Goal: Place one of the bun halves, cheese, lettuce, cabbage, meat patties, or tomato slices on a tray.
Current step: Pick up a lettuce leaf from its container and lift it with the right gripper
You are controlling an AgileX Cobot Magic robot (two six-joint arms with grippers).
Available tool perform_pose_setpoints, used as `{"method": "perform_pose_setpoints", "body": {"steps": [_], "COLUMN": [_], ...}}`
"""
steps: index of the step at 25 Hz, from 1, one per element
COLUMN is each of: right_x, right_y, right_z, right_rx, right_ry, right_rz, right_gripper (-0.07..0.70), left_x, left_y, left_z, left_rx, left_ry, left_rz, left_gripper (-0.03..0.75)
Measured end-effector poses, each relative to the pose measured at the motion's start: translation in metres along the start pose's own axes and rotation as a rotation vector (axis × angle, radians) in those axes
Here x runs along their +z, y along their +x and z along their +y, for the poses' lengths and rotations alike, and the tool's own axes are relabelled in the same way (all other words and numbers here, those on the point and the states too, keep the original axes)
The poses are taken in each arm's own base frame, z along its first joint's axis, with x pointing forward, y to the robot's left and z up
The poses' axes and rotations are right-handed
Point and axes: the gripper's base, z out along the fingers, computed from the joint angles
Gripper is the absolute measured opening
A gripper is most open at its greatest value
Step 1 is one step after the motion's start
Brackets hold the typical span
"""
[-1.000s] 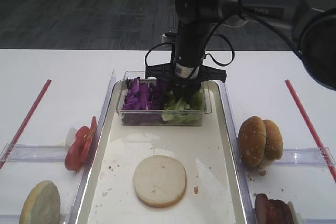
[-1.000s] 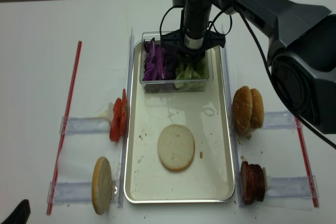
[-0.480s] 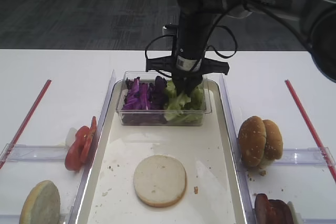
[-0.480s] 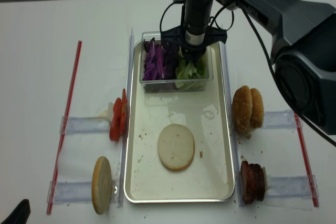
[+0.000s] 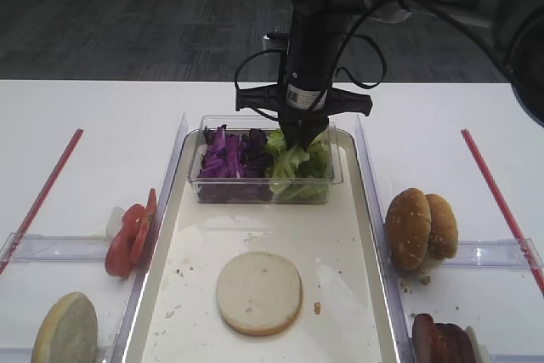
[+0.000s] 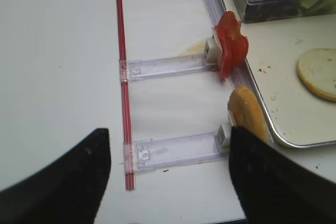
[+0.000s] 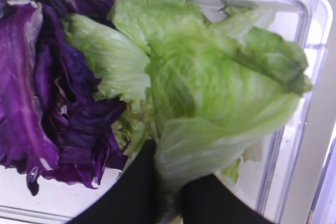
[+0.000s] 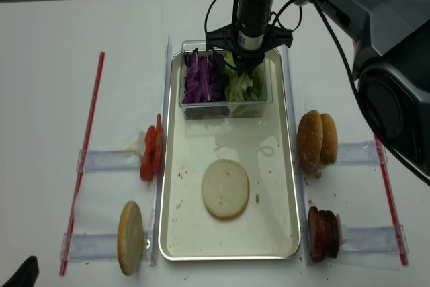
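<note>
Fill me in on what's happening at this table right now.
The right end effector is shut on a leaf of lettuce over the clear tub, which also holds purple cabbage. The tub sits at the far end of the tray, where one bun half already lies flat. The left end effector hangs open off to the side, holding nothing. Tomato slices, more buns and meat patties wait in racks beside the tray.
</note>
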Motion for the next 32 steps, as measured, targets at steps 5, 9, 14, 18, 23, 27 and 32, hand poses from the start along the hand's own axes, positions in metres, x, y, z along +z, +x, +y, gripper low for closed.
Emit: {"method": "perform_pose_setpoints", "body": {"steps": [5, 9, 14, 18, 23, 27, 32], "right_x": [-0.005, -0.024, -0.044, -0.055, -0.068, -0.079, -0.084], "right_y": [0.0, 0.002, 0.003, 0.003, 0.006, 0.012, 0.025], "right_z": [0.001, 0.002, 0.003, 0.005, 0.008, 0.016, 0.037], "right_rx": [-0.013, -0.022, -0.036, -0.04, -0.041, -0.059, -0.12], "right_ry": [-0.006, -0.013, -0.021, -0.035, -0.07, -0.106, -0.125], "right_rz": [-0.01, -0.046, -0.085, -0.107, -0.123, -0.128, -0.13], "right_gripper": [0.114, 0.114, 0.114, 0.113, 0.113, 0.113, 0.113], "left_x": [0.0, 0.0, 0.0, 0.0, 0.0, 0.0, 0.0], "left_y": [0.0, 0.0, 0.0, 0.0, 0.0, 0.0, 0.0], "left_z": [0.0, 0.0, 0.0, 0.0, 0.0, 0.0, 0.0], "left_rx": [0.0, 0.0, 0.0, 0.0, 0.0, 0.0, 0.0], "left_ry": [0.0, 0.0, 0.0, 0.0, 0.0, 0.0, 0.0], "left_rz": [0.0, 0.0, 0.0, 0.0, 0.0, 0.0, 0.0], "left_gripper": [0.456, 0.456, 0.456, 0.456, 0.456, 0.456, 0.456]}}
